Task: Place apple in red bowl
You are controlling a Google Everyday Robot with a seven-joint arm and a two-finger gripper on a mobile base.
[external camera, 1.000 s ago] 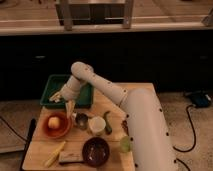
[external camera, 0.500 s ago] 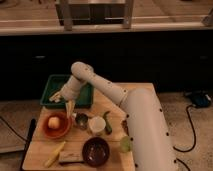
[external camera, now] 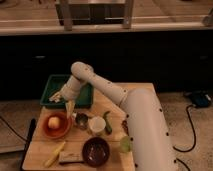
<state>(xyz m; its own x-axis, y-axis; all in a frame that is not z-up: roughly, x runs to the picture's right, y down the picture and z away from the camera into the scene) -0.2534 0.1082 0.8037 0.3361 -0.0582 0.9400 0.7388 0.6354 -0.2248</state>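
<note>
Camera view: wooden table [external camera: 145,92], claw [external camera: 70,106] near red bowl [external camera: 46,131], grip unclear.

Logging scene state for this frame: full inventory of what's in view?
apple: 1, yellow-orange, inside the red bowl
red bowl: 1, orange-red, table left
green tray: 1, table back left
metal cup: 1, grey, right of the red bowl
white cup: 1, table centre
dark bowl: 1, maroon-brown, table front
pale-green fruit: 1, right of the dark bowl
banana: 1, yellow, table front left
wooden table: 1, light wood
gripper: 1, above the table, between green tray and red bowl
</note>
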